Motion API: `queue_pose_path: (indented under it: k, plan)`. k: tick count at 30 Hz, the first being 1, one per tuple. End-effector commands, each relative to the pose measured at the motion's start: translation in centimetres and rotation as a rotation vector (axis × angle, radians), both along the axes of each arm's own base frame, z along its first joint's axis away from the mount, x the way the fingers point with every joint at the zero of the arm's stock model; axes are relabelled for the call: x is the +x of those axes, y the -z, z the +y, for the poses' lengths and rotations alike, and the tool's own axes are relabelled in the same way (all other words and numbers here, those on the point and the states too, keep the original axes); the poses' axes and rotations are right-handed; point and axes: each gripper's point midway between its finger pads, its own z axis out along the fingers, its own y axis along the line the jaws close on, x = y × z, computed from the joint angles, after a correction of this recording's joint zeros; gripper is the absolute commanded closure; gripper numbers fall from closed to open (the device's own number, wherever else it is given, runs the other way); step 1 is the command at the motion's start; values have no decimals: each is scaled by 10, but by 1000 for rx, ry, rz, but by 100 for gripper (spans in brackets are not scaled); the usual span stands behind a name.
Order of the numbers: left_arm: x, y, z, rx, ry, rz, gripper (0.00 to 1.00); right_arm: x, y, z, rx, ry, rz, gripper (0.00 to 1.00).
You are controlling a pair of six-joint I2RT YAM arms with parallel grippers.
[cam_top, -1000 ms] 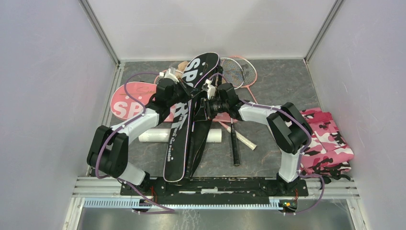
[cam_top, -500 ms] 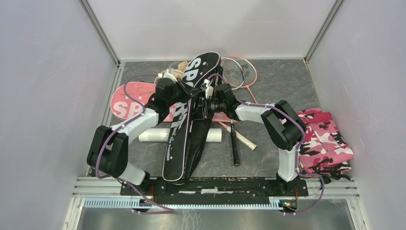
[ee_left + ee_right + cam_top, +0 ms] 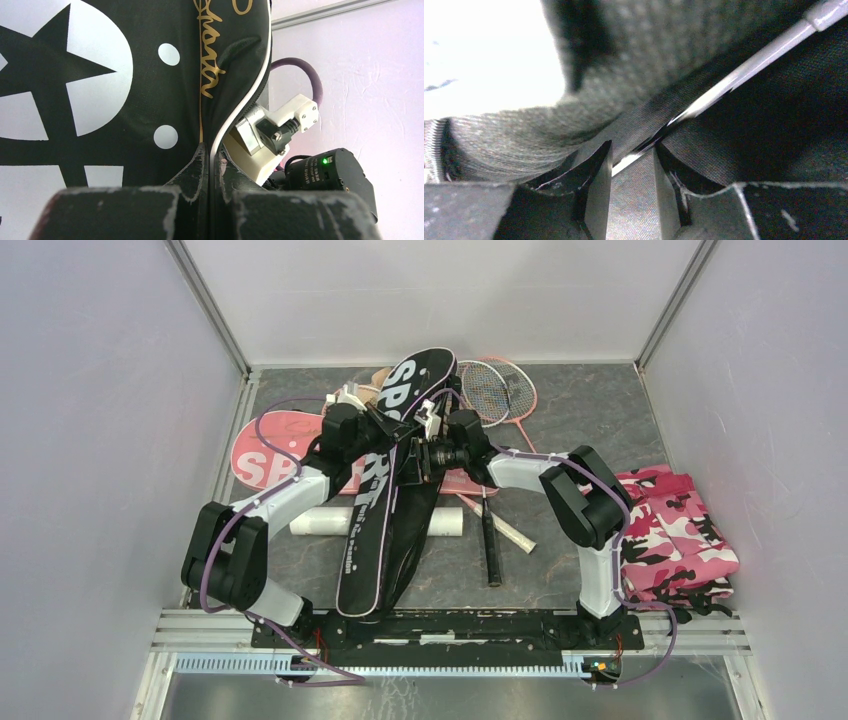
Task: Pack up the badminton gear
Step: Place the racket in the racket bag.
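black cover (image 3: 385, 510) slanted above the bench (image 3: 590, 420), its head toward the far wall, crossing over the pink cover (image 3: 265, 455). left end effector (image 3: 212, 160) was clamped on its white-piped edge. right end effector (image 3: 632, 150) sat against its dark fabric, fingers slightly apart around a thin silver shaft (image 3: 744, 70); whether they gripped it, i could not tell.

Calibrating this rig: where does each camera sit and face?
Top external: above, behind the bases, facing down at the table; left arm and right arm show.
Left wrist: along the left gripper, shut on the black cover.
Right wrist: along the right gripper, open, at dark fabric, a silvery shaft.
Shared: top and left wrist show the black cover.
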Motion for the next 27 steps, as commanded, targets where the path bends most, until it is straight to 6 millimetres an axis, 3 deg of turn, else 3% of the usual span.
queue_pose_path:
  k: [1, 14, 20, 27]
  plan:
    - [-5, -33, -11, -90, 41, -63, 98, 12, -37, 15, 99, -43, -125, 59]
    - [-5, -40, -11, -112, 49, -70, 98, 25, -31, 15, 13, -23, -162, 59]
    - [2, -47, 2, -90, 18, -102, 98, 16, -24, -14, -102, -50, -219, 46]
    - [12, -64, 22, -62, -25, -152, 98, 5, -53, -52, -160, -87, -373, 26]
